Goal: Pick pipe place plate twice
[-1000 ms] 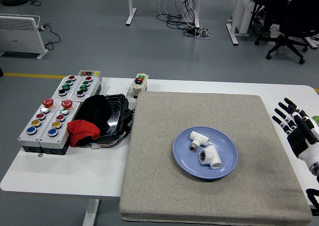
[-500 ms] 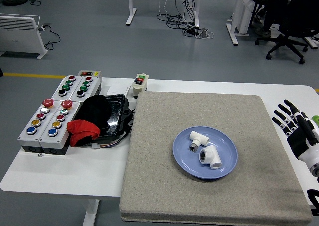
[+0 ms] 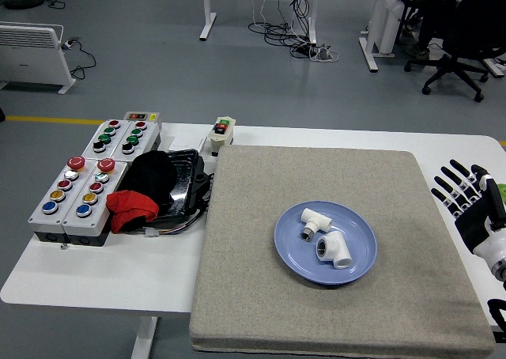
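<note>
1. The right hand sits at the table's right edge, fingers spread wide, holding nothing.
2. It is well apart from the plate, beyond the mat's right side.
3. The blue plate lies on the grey mat, near its middle.
4. Two white pipes lie on the plate: a tee toward the far left, an elbow nearer, just beside it.
5. Left of the mat, on the white table, stand button boxes, a black tray and a red-and-black cloth.
6. A small switch box stands at the mat's far left corner.
</note>
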Available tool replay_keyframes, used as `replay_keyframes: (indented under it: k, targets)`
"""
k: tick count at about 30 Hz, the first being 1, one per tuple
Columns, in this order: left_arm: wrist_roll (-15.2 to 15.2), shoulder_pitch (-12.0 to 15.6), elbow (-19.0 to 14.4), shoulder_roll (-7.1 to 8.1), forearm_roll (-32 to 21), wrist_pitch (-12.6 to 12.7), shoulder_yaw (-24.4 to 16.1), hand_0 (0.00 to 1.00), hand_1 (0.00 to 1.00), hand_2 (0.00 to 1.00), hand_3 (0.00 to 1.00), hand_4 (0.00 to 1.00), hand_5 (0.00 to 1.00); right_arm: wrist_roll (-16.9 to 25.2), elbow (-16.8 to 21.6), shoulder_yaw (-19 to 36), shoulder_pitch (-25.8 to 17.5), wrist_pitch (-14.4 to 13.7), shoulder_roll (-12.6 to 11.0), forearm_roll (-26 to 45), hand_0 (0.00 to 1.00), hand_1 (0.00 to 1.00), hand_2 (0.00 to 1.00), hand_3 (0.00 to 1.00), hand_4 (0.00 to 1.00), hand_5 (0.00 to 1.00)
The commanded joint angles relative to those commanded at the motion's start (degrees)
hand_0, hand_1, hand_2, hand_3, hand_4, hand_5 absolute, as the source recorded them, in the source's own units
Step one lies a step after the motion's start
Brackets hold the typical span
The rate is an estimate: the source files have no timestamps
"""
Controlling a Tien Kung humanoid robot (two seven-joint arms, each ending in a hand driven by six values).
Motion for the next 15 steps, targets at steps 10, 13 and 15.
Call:
replay_keyframes:
  k: [10,13,15]
  targets:
    - [0.0,0.0,0.0,-0.01,-0.1,0.0,0.1,0.626,0.593,0.61,0.615,0.306,0.998,-0.1,0.2,-0.1,0.0,-0.3,0.0,-0.1,0.886,0.806,0.796,0.747,0.502,0.998]
    - [0.0,0.0,0.0,-0.02,0.0,0.0,0.0,0.626,0.593,0.61,0.615,0.306,0.998,-0.1,0.2,-0.1,-0.1,-0.5,0.0,0.0,0.886,0.806,0.796,0.747,0.502,0.998]
    - [0.0,0.0,0.0,-0.03,0.0,0.0,0.0,0.626,0.593,0.61,0.615,0.306,0.998,0.0,0.2,-0.1,-0.1,-0.5,0.0,0.1,0.886,0.806,0.796,0.747,0.502,0.998]
